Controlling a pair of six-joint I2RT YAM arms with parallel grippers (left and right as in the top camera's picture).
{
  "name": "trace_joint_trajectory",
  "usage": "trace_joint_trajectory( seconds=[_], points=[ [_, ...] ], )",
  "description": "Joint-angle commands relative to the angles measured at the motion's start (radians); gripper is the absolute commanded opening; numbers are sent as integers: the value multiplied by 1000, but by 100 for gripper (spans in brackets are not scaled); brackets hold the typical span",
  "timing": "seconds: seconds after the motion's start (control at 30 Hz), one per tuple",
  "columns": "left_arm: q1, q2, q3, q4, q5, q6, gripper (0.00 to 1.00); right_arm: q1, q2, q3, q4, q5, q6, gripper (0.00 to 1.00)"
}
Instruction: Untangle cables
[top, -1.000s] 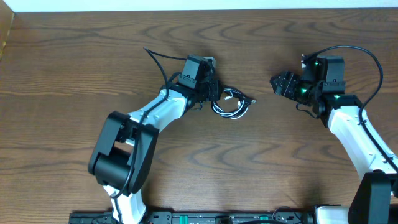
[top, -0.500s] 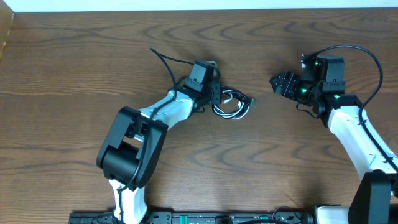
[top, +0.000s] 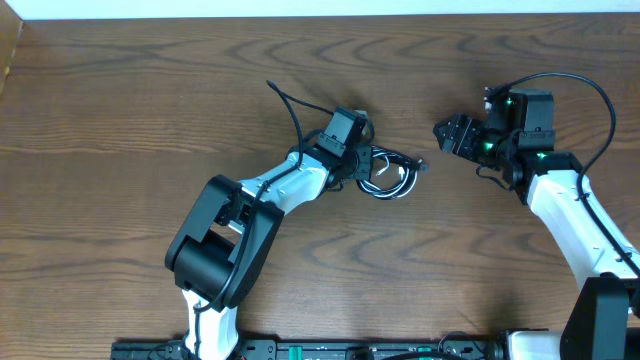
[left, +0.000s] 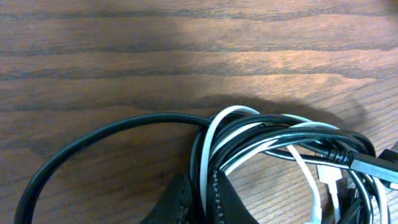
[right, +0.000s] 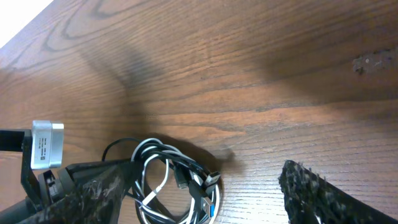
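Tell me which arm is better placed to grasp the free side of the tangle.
Right, probably. The right gripper is open and faces the cable tangle from its free side; the left gripper is shut on the other side.

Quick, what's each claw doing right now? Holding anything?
Left gripper: closed on the cables, pinching a white strand.
Right gripper: open, holding nothing.
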Motion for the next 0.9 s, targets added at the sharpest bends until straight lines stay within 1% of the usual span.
trace_joint_trajectory(
  seconds=[0.0,0.07,0.13,0.43,0.5,0.6,0.67,0.87],
  points=[
    [-3,39,-2,21,72,61,8,10,-7,14,-1,2,-26,77],
    [-2,20,-2,58,180,119,8,13,-7,14,0,2,-31,77],
    [-2,-17,-2,88,216,120,8,14,-7,14,0,1,-32,77],
    [-2,-282,-2,111,226,117,8,14,-7,14,8,-10,-48,79],
    [-2,-327,-2,110,226,117,7,15,-7,14,24,-56,-77,80],
    [-2,-376,-2,110,226,116,8,15,-7,14,61,-183,-150,80],
    [-2,-392,-2,110,226,89,7,15,-7,14,80,-248,-171,80],
    [-2,-395,-2,109,227,-8,7,19,-7,14,87,-253,-171,80]
  ],
)
